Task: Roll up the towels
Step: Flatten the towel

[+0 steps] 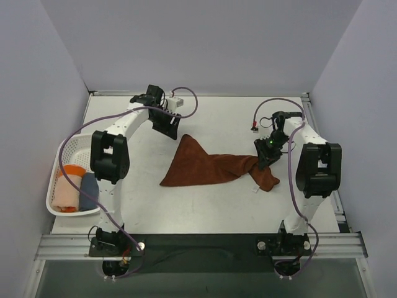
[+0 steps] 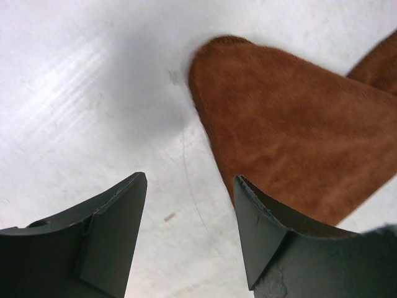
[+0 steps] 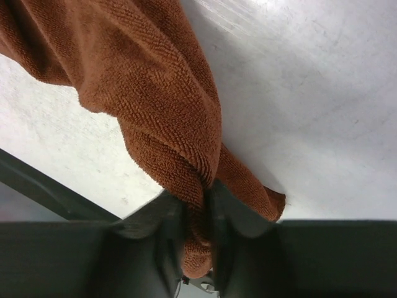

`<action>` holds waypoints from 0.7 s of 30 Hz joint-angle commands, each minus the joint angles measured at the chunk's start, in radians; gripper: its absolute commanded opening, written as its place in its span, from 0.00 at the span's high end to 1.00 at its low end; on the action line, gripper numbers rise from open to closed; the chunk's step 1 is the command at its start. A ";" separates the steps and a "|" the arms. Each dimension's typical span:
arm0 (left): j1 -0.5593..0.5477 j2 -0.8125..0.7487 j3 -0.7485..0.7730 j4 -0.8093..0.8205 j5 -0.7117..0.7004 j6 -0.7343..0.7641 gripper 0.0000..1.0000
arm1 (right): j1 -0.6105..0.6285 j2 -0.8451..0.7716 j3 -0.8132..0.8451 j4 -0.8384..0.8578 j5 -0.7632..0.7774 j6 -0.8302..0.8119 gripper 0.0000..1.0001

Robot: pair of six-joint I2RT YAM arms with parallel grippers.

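The rust-brown towel (image 1: pixel 208 167) lies bunched on the table's middle, its pointed corner toward the back left and its small white tag (image 1: pixel 257 189) at the right end. My right gripper (image 1: pixel 265 160) is shut on the towel's right end; the right wrist view shows the cloth (image 3: pixel 155 105) pinched between the fingers (image 3: pixel 239 214). My left gripper (image 1: pixel 169 128) is open and empty just above the towel's far corner (image 2: pixel 291 118), one finger (image 2: pixel 267 223) over its edge. A peach-orange towel (image 1: pixel 67 189) and a slate-blue towel (image 1: pixel 89 191) lie rolled in the basket.
The white lattice basket (image 1: pixel 62 155) stands at the table's left edge, beside the left arm. The table's metal rail (image 1: pixel 198 245) runs along the near edge. Walls close in left, right and back.
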 commanded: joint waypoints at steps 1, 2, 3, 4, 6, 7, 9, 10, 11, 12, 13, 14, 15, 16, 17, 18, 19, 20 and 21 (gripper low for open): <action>-0.014 0.061 0.109 0.024 -0.028 0.013 0.31 | -0.002 0.030 0.026 -0.077 -0.038 0.006 0.76; -0.020 0.110 0.151 0.024 -0.010 0.011 0.30 | -0.003 0.038 0.024 -0.080 -0.044 0.007 0.71; -0.023 0.110 0.152 0.023 0.002 0.010 0.30 | -0.003 0.038 0.023 -0.081 -0.044 0.009 0.69; -0.028 0.139 0.164 0.023 0.011 0.010 0.30 | -0.005 0.044 0.021 -0.080 -0.041 0.009 0.66; -0.041 0.164 0.201 0.023 0.021 0.008 0.30 | -0.014 0.047 0.020 -0.082 -0.035 0.010 0.64; -0.046 0.187 0.213 0.024 0.033 0.008 0.29 | -0.017 0.046 0.018 -0.085 -0.033 0.010 0.64; -0.054 0.210 0.248 0.027 0.039 0.007 0.29 | -0.029 0.041 0.015 -0.091 -0.024 0.009 0.64; -0.060 0.238 0.264 0.026 0.045 0.007 0.29 | -0.030 0.032 0.012 -0.098 -0.020 0.009 0.64; -0.062 0.251 0.276 0.027 0.051 0.008 0.28 | -0.060 0.026 0.014 -0.107 -0.019 0.007 0.63; -0.063 0.265 0.306 0.030 0.056 0.008 0.28 | -0.068 0.020 0.012 -0.124 -0.016 0.003 0.63; -0.069 0.296 0.322 0.031 0.056 0.002 0.29 | -0.085 0.007 0.006 -0.132 -0.015 -0.002 0.62; -0.071 0.308 0.343 0.032 0.056 -0.001 0.28 | -0.091 0.000 0.000 -0.140 -0.012 -0.007 0.60; -0.072 0.321 0.372 0.032 0.054 -0.004 0.28 | -0.097 -0.006 -0.008 -0.152 0.006 -0.013 0.55; -0.074 0.342 0.389 0.032 0.057 -0.010 0.29 | -0.103 -0.016 -0.016 -0.158 0.017 -0.025 0.54; -0.078 0.350 0.402 0.032 0.059 -0.012 0.29 | -0.114 -0.020 -0.032 -0.160 0.030 -0.034 0.50; -0.081 0.356 0.411 0.034 0.061 -0.012 0.32 | -0.120 -0.025 -0.040 -0.161 0.049 -0.039 0.46; -0.085 0.364 0.420 0.032 0.064 -0.010 0.34 | -0.126 -0.025 -0.048 -0.163 0.056 -0.045 0.40; -0.092 0.367 0.420 0.032 0.067 -0.007 0.38 | -0.138 -0.025 -0.055 -0.163 0.059 -0.047 0.40; -0.094 0.368 0.420 0.032 0.068 0.001 0.41 | -0.141 -0.023 -0.059 -0.164 0.059 -0.050 0.41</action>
